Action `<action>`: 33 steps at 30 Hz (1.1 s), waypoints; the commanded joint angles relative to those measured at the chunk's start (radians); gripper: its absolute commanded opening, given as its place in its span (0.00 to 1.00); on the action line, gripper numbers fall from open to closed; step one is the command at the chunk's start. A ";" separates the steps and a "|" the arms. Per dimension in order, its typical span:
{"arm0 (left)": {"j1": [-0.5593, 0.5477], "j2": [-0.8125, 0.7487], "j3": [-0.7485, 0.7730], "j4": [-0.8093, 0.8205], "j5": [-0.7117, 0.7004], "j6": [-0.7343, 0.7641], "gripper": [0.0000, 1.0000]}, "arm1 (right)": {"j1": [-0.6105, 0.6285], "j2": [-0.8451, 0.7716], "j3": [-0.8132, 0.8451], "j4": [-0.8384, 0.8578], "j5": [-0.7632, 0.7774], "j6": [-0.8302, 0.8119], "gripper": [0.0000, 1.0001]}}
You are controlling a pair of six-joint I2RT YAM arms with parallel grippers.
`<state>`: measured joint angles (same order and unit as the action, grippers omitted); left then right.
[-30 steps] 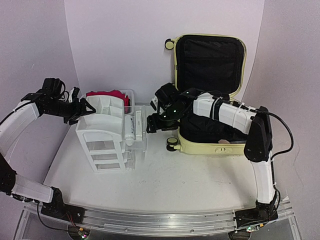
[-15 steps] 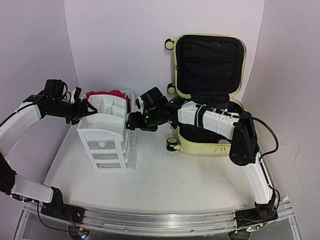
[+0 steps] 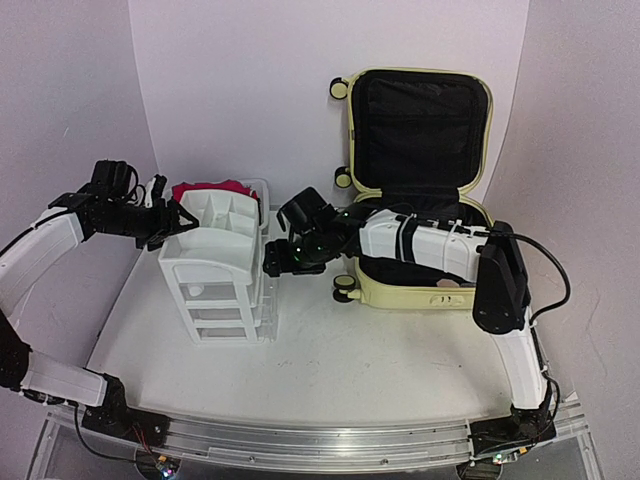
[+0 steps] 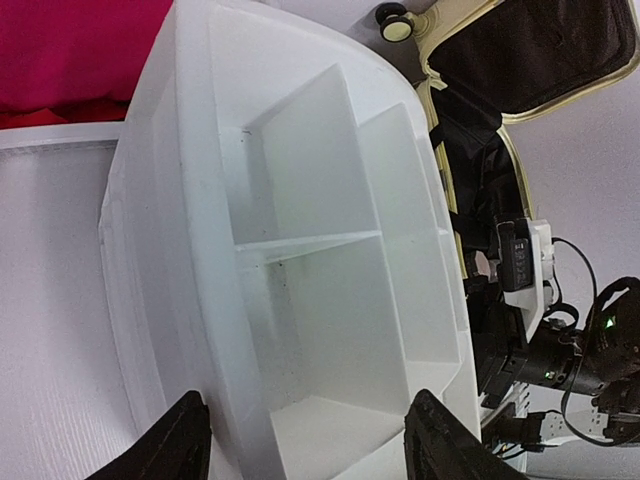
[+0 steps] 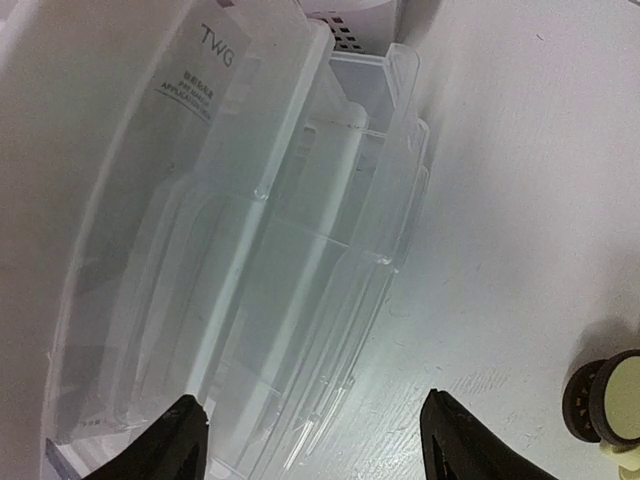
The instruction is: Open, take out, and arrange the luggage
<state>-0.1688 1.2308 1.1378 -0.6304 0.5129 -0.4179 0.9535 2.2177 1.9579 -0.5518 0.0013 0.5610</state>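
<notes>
**A:** Which step is this?

**B:** The luggage [image 3: 415, 190] stands at the back right of the desk [image 3: 350, 350], lid up and black lining showing, so I'd judge the opening done. This looks like the arranging part. Both arms are at the white drawer organiser [image 3: 215, 270] to the left of the luggage, not inside it.

**A:** What do the left fingers have?

**B:** The left fingers [image 4: 185, 445] are spread wide on either side of the organiser's open top tray [image 4: 320, 290], at its left end. Whether they press on the rim I cannot tell.

**A:** And the right?

**B:** The right fingers [image 5: 450, 430] stand wide apart and released, just beside the clear drawers [image 5: 280, 260] on the organiser's right side. They hold nothing, and contact is unclear.

**A:** Next move?

**B:** Probably squaring the organiser up on the desk. That calls for both arms working together, gently. It looks tall and light, so a push high up could tip it, and the red cloth [image 3: 210, 188] lies close behind
</notes>
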 commanded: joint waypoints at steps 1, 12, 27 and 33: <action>-0.013 -0.006 -0.015 -0.006 0.028 0.010 0.66 | 0.005 0.043 0.111 -0.025 0.009 0.002 0.73; -0.014 -0.003 -0.028 0.001 -0.004 0.004 0.66 | 0.007 0.102 0.119 -0.103 0.137 0.011 0.68; -0.012 -0.021 -0.056 0.000 -0.068 0.020 0.66 | 0.063 0.025 0.123 -0.336 0.569 -0.147 0.60; -0.014 -0.015 -0.047 -0.002 -0.073 0.029 0.66 | 0.062 0.009 0.151 -0.346 0.579 -0.192 0.63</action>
<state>-0.1780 1.2137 1.1042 -0.5766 0.4774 -0.4187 1.0218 2.2959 2.0651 -0.8238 0.5102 0.4328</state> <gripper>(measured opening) 0.659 0.616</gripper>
